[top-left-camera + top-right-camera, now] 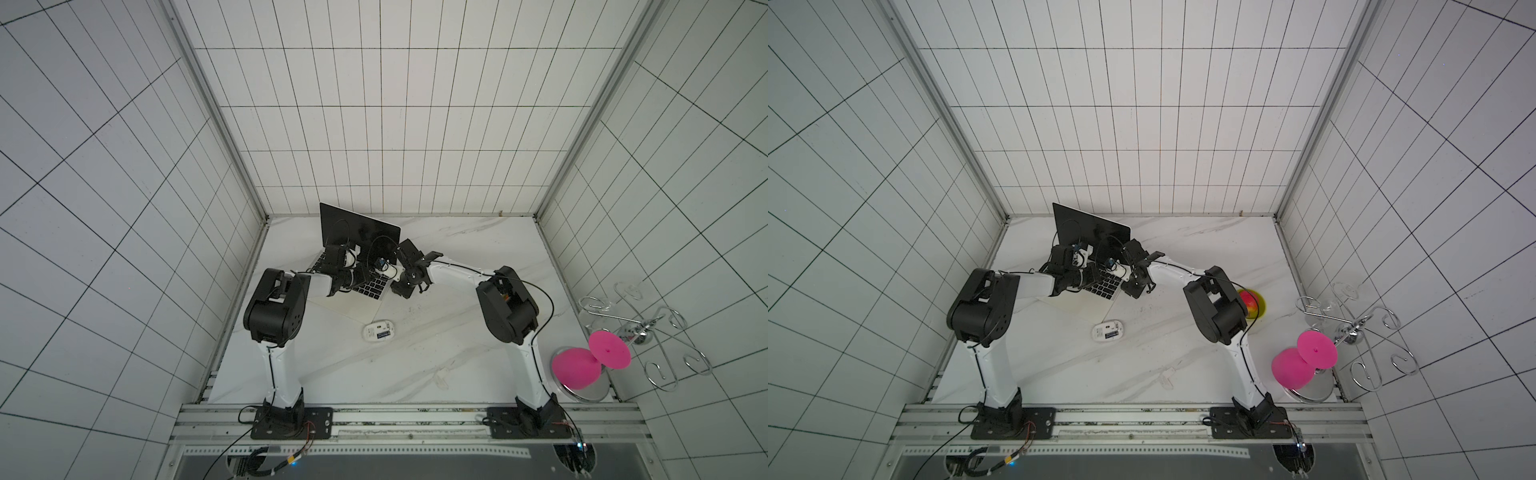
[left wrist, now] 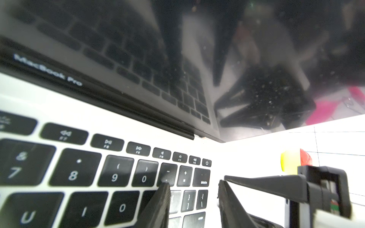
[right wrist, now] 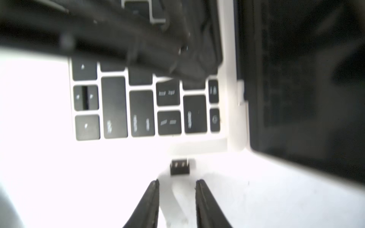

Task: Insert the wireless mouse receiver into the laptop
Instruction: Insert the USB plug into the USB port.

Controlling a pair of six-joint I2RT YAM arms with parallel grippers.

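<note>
Black right jaws: parted and empty; you hold nothing.
Receiver: the wireless mouse receiver [image 3: 180, 167] sits just beyond your tips, dead ahead, centred on the gap and clear of both.
Axis: a short stub pointing away from you into the right edge of the laptop [image 3: 231, 128], near the back corner by the hinge.
Seating: it meets that edge; you cannot tell whether it is fully home.
Left jaws: also parted and empty, over the top key rows near the same edge.
Nearer arm: the right.
Next, likely: push along that axis, or back off over the desk [image 3: 266, 197].
</note>
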